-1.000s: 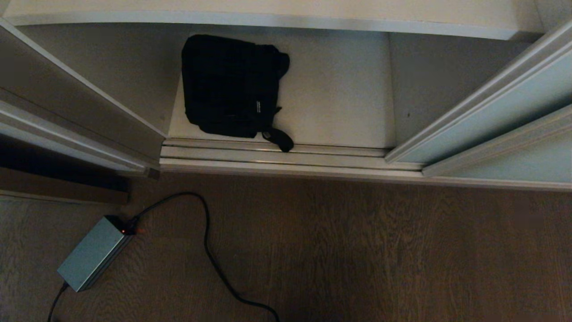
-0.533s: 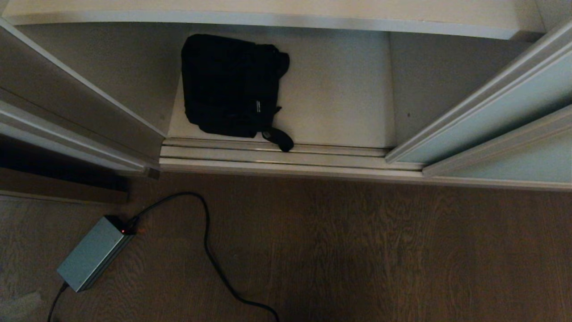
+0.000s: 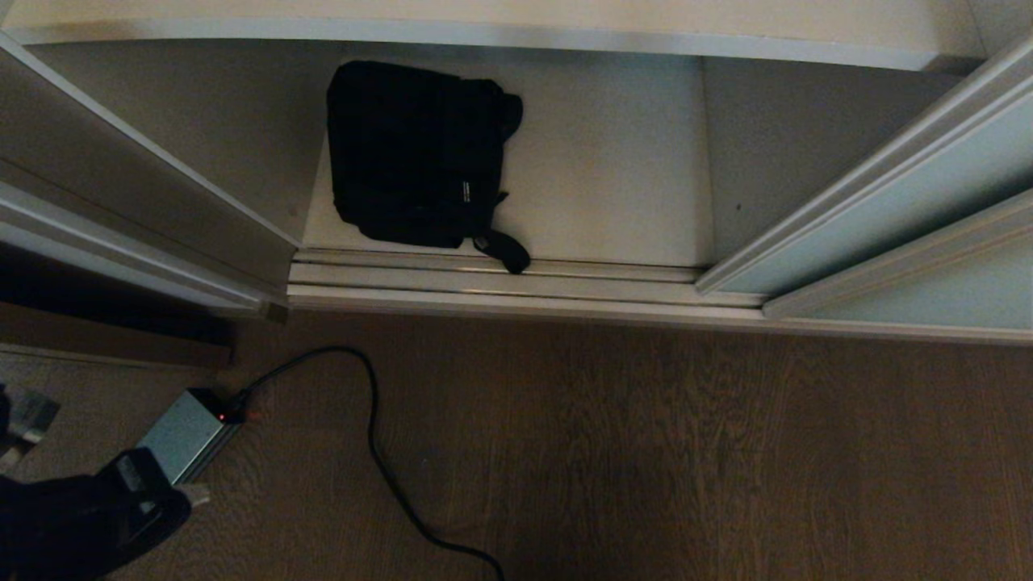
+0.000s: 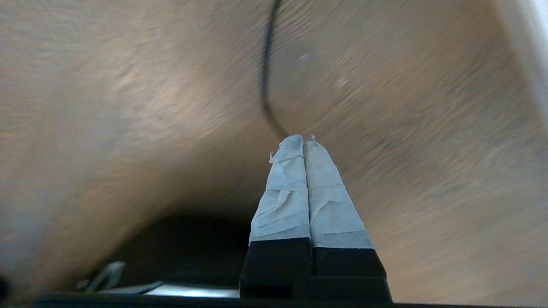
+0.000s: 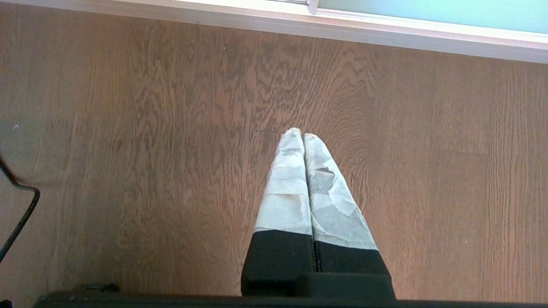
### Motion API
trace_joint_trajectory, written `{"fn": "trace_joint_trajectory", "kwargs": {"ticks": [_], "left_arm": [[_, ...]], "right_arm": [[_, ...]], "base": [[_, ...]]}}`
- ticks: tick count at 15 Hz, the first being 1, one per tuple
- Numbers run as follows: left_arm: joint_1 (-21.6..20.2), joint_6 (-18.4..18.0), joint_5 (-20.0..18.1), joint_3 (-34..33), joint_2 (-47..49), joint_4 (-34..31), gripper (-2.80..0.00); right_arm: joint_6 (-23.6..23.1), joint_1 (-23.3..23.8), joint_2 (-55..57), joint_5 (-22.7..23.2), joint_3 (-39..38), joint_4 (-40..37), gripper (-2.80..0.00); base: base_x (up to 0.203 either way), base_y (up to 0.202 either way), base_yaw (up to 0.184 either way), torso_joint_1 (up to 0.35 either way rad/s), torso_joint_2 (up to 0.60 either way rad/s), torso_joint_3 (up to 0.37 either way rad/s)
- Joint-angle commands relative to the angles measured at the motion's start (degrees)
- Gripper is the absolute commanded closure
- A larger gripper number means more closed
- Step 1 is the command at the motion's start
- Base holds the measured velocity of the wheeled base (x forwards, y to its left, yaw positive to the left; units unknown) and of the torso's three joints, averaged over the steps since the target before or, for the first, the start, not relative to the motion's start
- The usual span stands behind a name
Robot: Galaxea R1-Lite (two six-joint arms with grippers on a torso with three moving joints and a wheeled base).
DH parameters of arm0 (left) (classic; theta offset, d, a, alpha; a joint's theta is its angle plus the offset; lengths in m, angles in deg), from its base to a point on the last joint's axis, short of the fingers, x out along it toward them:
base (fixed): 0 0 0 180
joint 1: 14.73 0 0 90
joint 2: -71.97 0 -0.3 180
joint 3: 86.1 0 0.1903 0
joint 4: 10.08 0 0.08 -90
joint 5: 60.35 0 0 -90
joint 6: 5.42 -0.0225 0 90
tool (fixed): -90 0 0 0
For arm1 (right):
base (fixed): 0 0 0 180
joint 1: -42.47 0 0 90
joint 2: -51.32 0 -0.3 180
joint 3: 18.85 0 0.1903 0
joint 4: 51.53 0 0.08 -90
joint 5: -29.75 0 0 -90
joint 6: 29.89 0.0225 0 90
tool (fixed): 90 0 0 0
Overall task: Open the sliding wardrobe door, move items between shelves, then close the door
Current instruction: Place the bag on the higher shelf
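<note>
Door (image 3: pixel 904 202): you found it slid open at 2 o'clock. Bag (image 3: pixel 416 153): lay on the low shelf (image 3: pixel 613 177) at 12, unmoved. Left gripper (image 4: pixel 305 141) and right gripper (image 5: pixel 298 133): both clenched, empty.

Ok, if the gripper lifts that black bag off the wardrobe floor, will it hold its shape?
Probably not: the black bag lies flat and slumped on the shelf, so it looks like soft fabric that would sag. Its strap end trails onto the door track and may drag or snag there. It looks light.
</note>
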Motion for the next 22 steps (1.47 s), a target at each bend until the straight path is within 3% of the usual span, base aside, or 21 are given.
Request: {"fn": "trace_joint_trajectory", "kwargs": {"ticks": [1,9,10,14,22], "left_arm": [[-0.08,1.55,-1.13,5.30,14.42,4.19,0.00],[-0.05,4.85,-5.76,34.68,41.18,11.98,0.00],[0.09,5.01,-6.34,38.31,43.77,12.14,-2.80],[0.13,6.25,-11.42,49.92,51.46,13.73,-2.80],[-0.63,11.57,-12.87,68.16,62.28,24.21,-2.80]], "right_arm": [[0.00,0.00,-0.19,0.02,0.00,0.02,0.00],[0.00,0.00,-0.19,0.02,-0.03,0.02,0.00],[0.00,0.00,-0.13,0.02,0.00,0.02,0.00],[0.00,0.00,-0.14,0.02,0.00,0.02,0.00],[0.00,0.00,-0.20,0.02,0.00,0.02,0.00]], "base": [[0.000,0.000,0.000,0.000,0.00,0.000],[0.000,0.000,0.000,0.000,0.00,0.000],[0.000,0.000,0.000,0.000,0.00,0.000],[0.000,0.000,0.000,0.000,0.00,0.000],[0.000,0.000,0.000,0.000,0.00,0.000]]}}
